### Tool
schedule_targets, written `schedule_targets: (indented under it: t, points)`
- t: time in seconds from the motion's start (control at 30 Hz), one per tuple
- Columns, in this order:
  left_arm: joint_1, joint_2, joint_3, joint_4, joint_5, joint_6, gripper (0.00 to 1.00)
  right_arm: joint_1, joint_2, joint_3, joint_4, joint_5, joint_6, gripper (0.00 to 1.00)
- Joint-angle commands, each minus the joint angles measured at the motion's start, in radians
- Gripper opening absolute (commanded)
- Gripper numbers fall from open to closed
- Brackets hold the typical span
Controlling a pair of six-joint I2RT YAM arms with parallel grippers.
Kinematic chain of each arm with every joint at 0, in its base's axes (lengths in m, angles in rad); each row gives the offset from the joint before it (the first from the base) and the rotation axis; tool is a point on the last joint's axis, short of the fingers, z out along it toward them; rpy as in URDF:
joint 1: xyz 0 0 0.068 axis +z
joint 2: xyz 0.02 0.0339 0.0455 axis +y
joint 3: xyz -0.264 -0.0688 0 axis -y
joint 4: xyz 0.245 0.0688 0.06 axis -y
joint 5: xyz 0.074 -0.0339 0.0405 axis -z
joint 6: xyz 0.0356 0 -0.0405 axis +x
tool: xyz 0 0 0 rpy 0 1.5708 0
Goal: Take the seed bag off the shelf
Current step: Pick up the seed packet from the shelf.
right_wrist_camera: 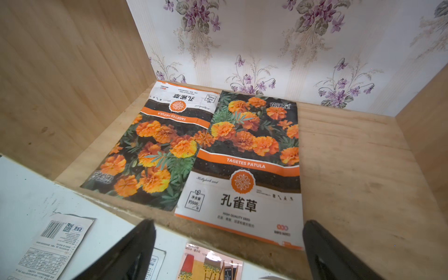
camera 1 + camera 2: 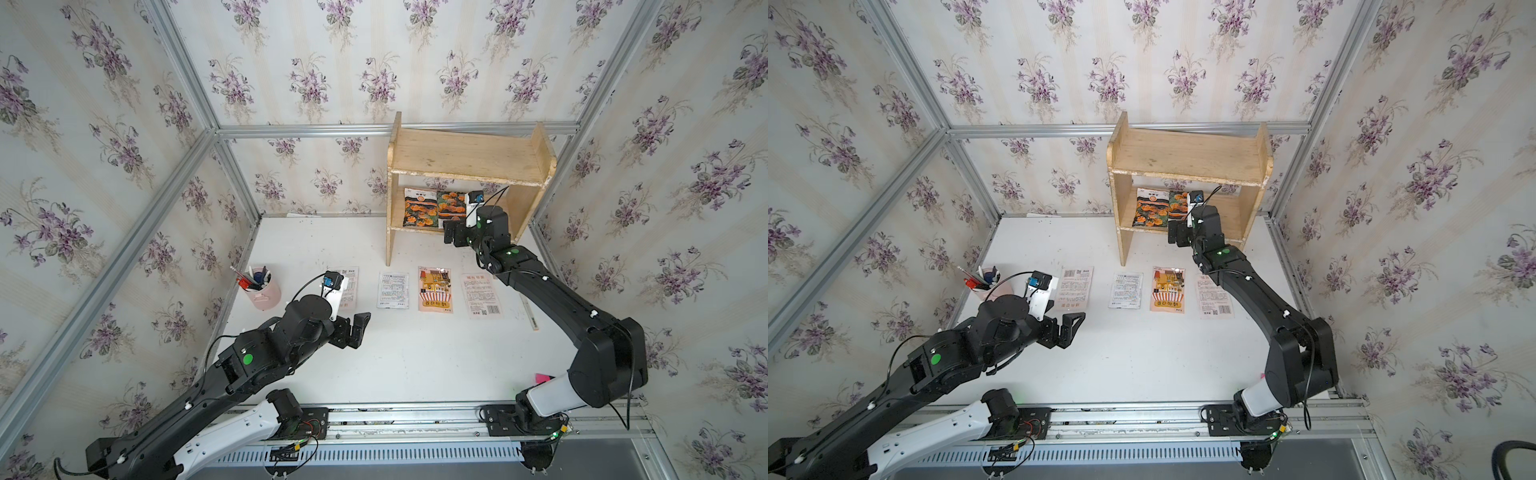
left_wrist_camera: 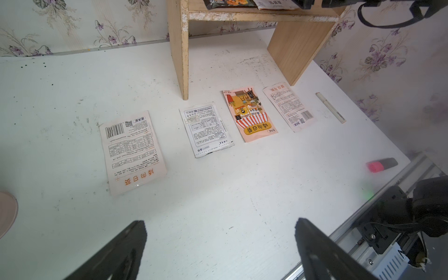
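Note:
The pale wooden shelf [image 2: 469,158] [image 2: 1187,156] stands at the back right of the table. Two orange-flowered seed bags lie flat side by side on its lower tier. The right seed bag [image 1: 249,169] [image 2: 451,205] slightly overlaps the left seed bag [image 1: 150,150] [image 2: 419,208]. My right gripper [image 1: 225,225] [image 2: 449,235] hangs open just in front of the lower tier's front edge, level with the right bag's near end and holding nothing. Open and empty, my left gripper [image 3: 219,223] [image 2: 359,328] hovers over the table's left middle, far from the shelf.
Several flat seed packets [image 2: 435,289] lie in a row on the white table in front of the shelf. A pink cup of pens [image 2: 262,291] stands at the left. A pale pen [image 3: 331,108] and a pink highlighter [image 3: 381,164] lie near the right edge.

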Motion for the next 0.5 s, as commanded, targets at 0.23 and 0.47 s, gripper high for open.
schedule_targets:
  t: [0.23, 0.47]
  points:
    - [0.001, 0.019, -0.008, 0.013, -0.030, -0.014, 1.00, -0.045, 0.133, 0.108, 0.068, -0.015, -0.038, 0.99]
    - [0.001, 0.030, -0.012, 0.011, -0.024, -0.021, 1.00, -0.050, 0.230, 0.181, 0.077, -0.027, -0.036, 0.99]
